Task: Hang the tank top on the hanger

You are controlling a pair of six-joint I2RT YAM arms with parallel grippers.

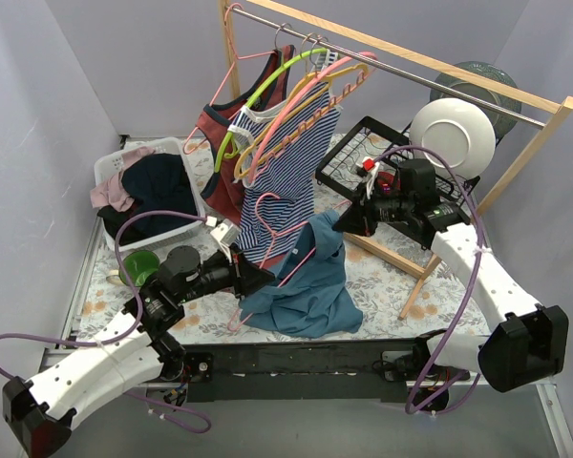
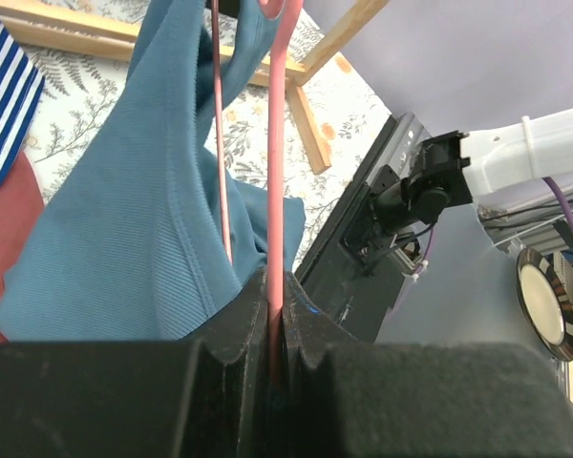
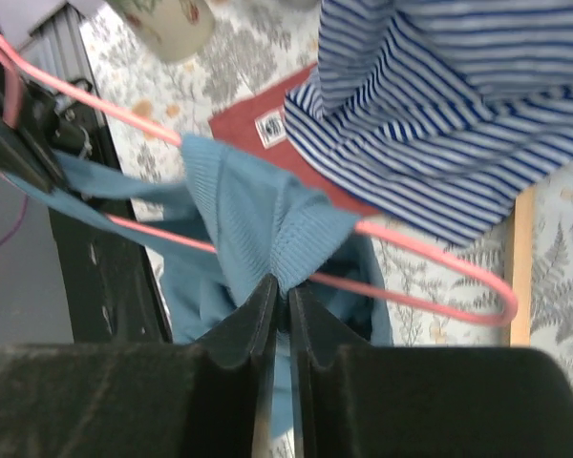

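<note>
The teal tank top is bunched in the middle of the table and hangs partly over the pink hanger. My left gripper is shut on the hanger's thin pink bar, which runs straight up out of the jaws with teal fabric draped to its left. My right gripper pinches a ribbed edge of the tank top at its fingertips, the jaws standing a sliver apart. That fabric is pulled over the hanger's shoulder. The hanger's end by the left arm is partly hidden under cloth.
A wooden rack carries a navy-and-white striped top, a red top and lime, yellow and pink hangers. A white basket of clothes and a green cup stand at the left. A wire dish rack with a white plate is at the right.
</note>
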